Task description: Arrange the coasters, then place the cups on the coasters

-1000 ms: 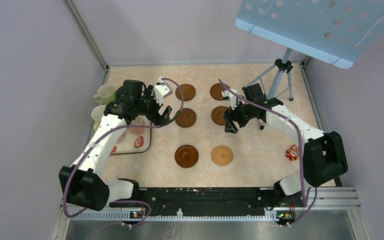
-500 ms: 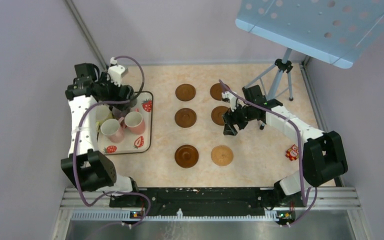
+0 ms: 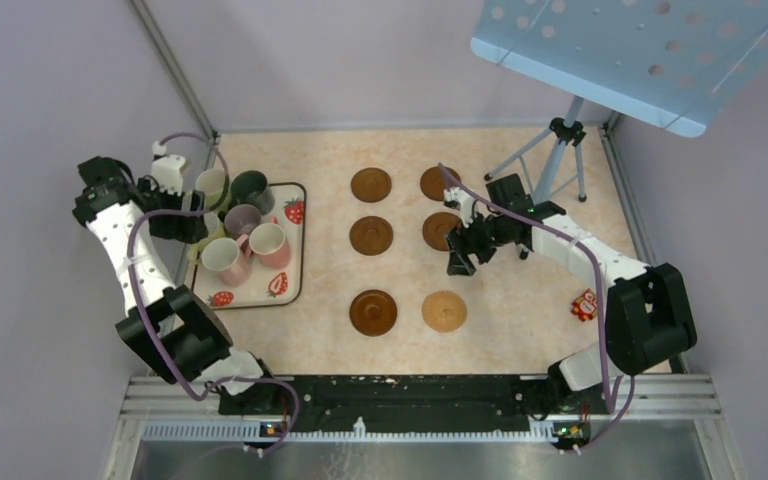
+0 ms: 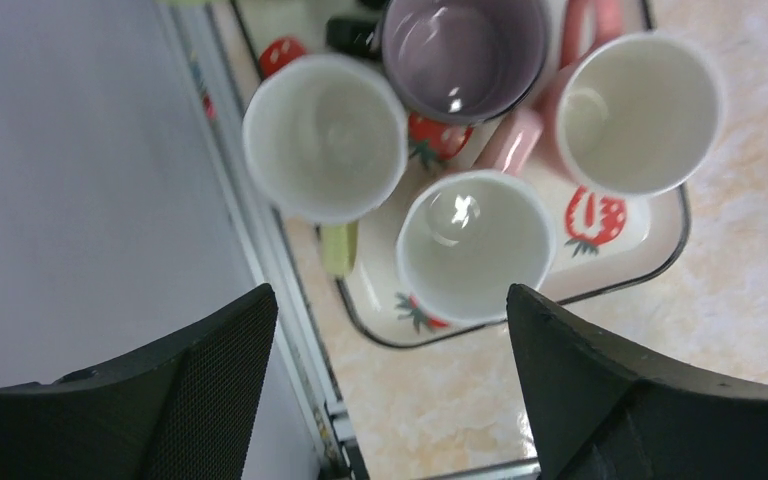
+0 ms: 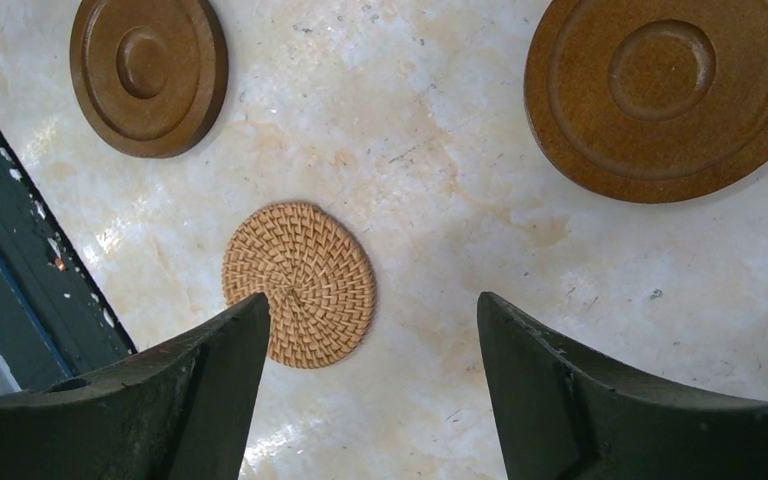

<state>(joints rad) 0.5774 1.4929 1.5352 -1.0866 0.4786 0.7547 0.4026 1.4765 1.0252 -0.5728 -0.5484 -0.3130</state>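
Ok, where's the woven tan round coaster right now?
In the top view, the woven tan round coaster lies in the near row, just right of a dark brown wooden coaster.

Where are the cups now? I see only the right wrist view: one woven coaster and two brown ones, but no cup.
Observer: The cups are grouped at the strawberry tray, on the left side of the table.
Operator: How many coasters are laid out in all?
Observer: Six coasters, in two columns of three; none carries a cup.
Operator: And the left tool?
Observer: The left tool is open and holds nothing, close to the cups.
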